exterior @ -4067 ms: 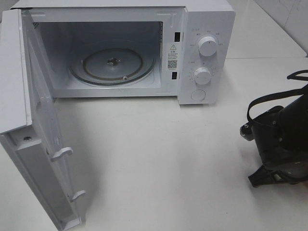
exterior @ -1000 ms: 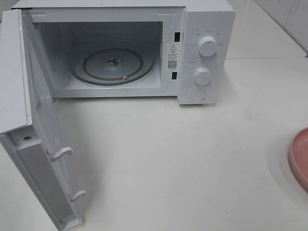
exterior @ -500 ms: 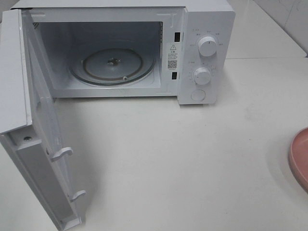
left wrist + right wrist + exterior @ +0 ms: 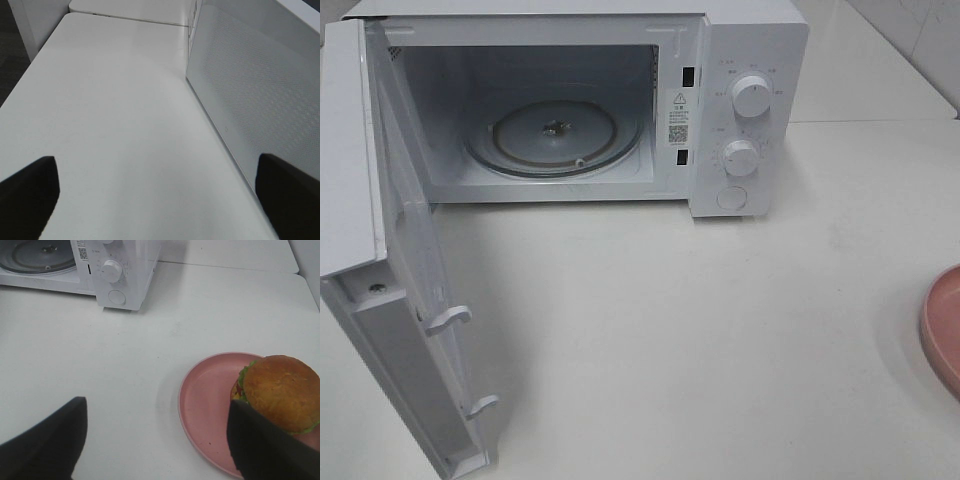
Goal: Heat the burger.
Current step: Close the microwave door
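The burger (image 4: 282, 392) sits on the plate (image 4: 207, 405), toward the plate's side away from the microwave (image 4: 125, 270), and both lie on the table (image 4: 150, 365) just beyond and to one side of the right gripper (image 4: 155, 450), whose two fingers stand wide apart with bare table between them. The microwave stands well ahead of that gripper, at the far end of the table, its turntable (image 4: 555, 135) lying inside the cavity and its knobs (image 4: 750, 96) on the panel beside the cavity. Its door (image 4: 415, 300) swings out toward the front of the table. The left gripper (image 4: 157, 195) hangs over bare table with the door's outer face (image 4: 255, 100) just beside one finger, its fingers spread wide.
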You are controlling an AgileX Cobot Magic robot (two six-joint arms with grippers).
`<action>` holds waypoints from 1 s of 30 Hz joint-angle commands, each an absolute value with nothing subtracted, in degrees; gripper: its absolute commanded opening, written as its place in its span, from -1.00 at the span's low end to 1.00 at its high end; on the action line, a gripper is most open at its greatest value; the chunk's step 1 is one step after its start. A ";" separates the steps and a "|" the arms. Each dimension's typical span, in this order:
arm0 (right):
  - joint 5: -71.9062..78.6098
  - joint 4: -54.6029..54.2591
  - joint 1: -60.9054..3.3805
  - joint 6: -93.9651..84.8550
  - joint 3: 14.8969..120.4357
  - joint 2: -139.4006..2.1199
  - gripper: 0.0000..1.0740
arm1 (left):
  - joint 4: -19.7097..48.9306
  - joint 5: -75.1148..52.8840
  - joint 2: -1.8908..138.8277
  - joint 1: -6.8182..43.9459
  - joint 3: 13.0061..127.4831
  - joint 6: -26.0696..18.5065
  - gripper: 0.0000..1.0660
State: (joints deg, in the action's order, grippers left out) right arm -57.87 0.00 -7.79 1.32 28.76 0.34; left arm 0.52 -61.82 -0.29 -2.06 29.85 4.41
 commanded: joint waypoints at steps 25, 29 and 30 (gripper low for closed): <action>-56.89 0.34 -7.33 0.97 28.59 1.78 0.42 | 0.52 -61.25 -1.15 -2.23 29.79 4.30 0.88; -56.89 0.34 -7.33 0.97 28.59 1.78 0.42 | 0.34 -61.25 -1.15 -2.23 29.79 4.30 0.88; -56.89 0.34 -7.33 0.97 28.59 1.78 0.42 | 0.34 -61.25 -1.15 -2.23 29.79 4.30 0.88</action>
